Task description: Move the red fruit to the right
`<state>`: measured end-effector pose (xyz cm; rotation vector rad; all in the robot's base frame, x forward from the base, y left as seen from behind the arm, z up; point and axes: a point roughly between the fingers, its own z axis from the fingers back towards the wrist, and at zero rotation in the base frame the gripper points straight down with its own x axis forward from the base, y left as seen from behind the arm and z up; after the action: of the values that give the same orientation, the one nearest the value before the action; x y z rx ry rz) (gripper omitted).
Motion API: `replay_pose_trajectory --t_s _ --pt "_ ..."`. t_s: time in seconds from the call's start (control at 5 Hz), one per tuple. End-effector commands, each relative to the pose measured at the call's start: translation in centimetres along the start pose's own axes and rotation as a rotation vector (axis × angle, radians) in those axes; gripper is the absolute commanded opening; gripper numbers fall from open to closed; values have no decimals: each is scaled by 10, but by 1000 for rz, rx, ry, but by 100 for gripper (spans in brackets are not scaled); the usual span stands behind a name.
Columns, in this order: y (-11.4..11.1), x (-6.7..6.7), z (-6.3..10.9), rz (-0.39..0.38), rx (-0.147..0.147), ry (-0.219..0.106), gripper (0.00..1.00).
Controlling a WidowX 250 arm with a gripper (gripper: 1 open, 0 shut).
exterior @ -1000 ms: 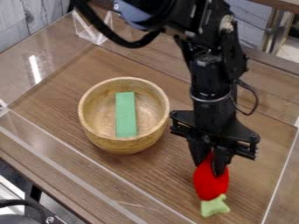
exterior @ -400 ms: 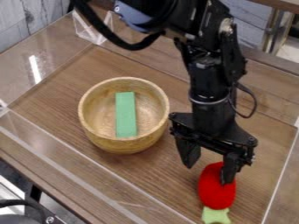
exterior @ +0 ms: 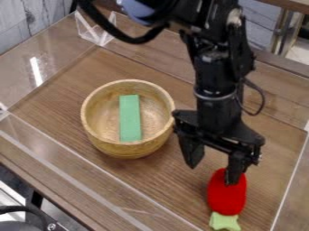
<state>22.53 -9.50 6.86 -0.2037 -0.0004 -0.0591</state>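
The red fruit (exterior: pixel 226 193), free of any grip, lies on the wooden table (exterior: pixel 72 180) at five o'clock, green cap toward six, its move right apparently complete; only the arm's retreat seems left. Above it, the black gripper (exterior: pixel 218 157) points down, fingers spread wide and holding nothing. The bowl (exterior: pixel 92 131) sits at nine.
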Motion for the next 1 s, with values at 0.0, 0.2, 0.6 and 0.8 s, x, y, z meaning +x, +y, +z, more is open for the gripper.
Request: replay_pose_trajectory --t_s 0.0,0.2,0.6,0.8 --pt "0 12 27 1 -2 -83 100" --pt "4 16 40 9 6 -107 100" --pt "9 21 41 19 21 -111 100" --pt "11 19 33 28 26 -85 100"
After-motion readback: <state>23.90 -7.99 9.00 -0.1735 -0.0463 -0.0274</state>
